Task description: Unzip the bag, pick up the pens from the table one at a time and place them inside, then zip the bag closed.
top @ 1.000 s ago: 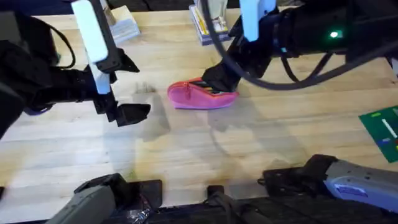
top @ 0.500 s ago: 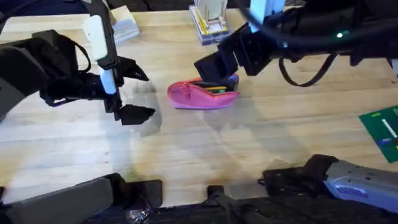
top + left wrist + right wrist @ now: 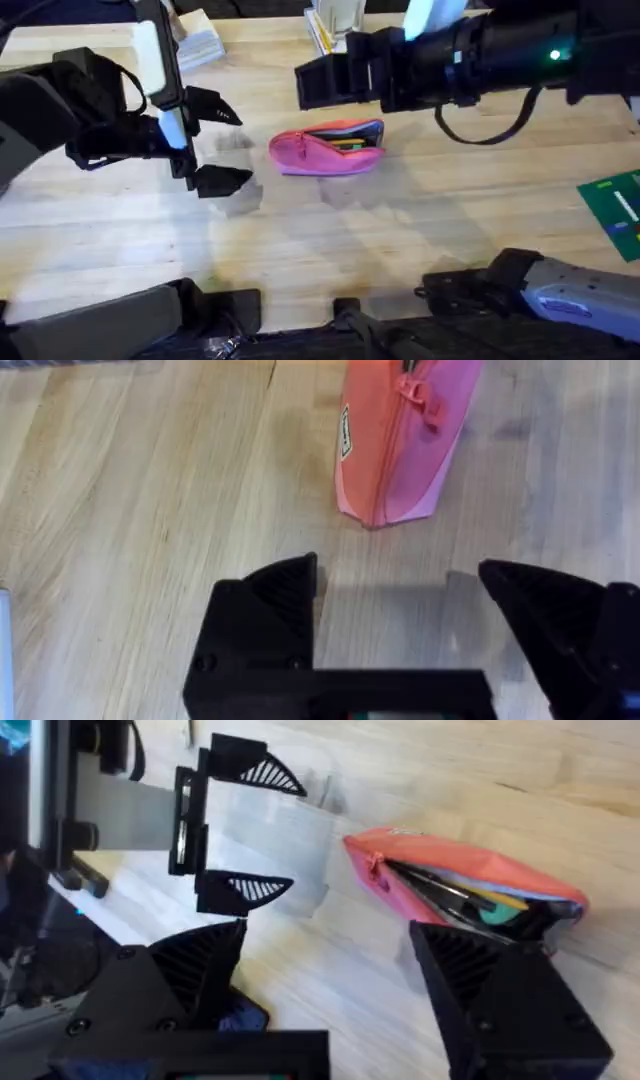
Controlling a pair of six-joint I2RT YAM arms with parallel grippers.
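The pink bag [image 3: 318, 150] lies on the table [image 3: 300, 250] near its middle, its zipper open. Green and orange pens [image 3: 348, 144] show inside the opening. My left gripper [image 3: 218, 142] stands open just left of the bag, nothing between its fingers. My right gripper [image 3: 314, 82] hovers above and behind the bag, open and empty. The right wrist view looks down into the gaping bag [image 3: 440, 870] at the pens [image 3: 470, 901], with the right gripper [image 3: 330, 980] apart from it. In the left wrist view the bag's closed end [image 3: 400, 450] lies ahead of the left gripper [image 3: 400, 595].
A stack of books [image 3: 335, 30] and a white bundle [image 3: 200, 45] sit at the table's back edge. A green card [image 3: 615, 210] lies at the right edge. Bare wood stretches in front of the bag.
My right gripper has turned nearly in place above the bag. The left gripper shifted slightly toward the bag. The bag stays put, open.
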